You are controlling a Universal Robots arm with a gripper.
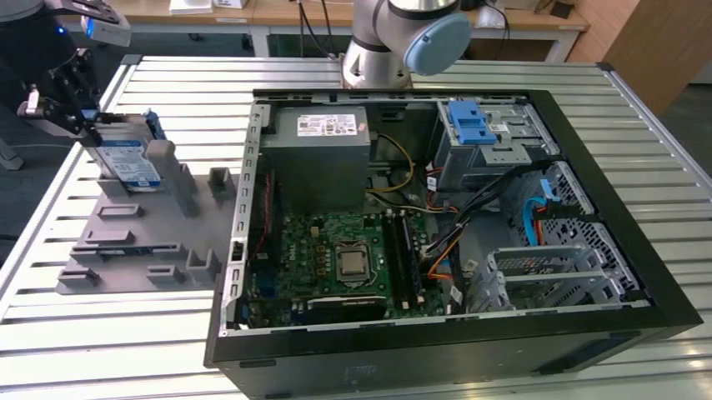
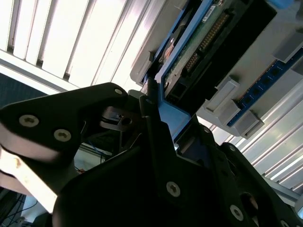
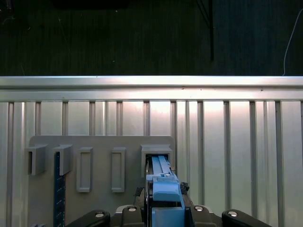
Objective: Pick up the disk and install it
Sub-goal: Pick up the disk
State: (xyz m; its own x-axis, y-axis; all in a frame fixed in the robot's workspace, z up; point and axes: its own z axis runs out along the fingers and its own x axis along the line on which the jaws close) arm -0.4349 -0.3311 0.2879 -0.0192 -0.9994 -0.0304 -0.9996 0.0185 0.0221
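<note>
Claw (image 1: 78, 117) pressed onto the blue end rail of the disk (image 1: 128, 162). Disk stands on end in a grey rack (image 1: 145, 242) on the worktop (image 1: 67, 350), at the exterior view's left, its long axis running down from the claw into the slot. Open computer case (image 1: 623, 250) lies well apart, to the exterior view's right.

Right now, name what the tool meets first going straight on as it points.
The disk, upright in the grey holder, sits right ahead of the tool; they touch.
</note>
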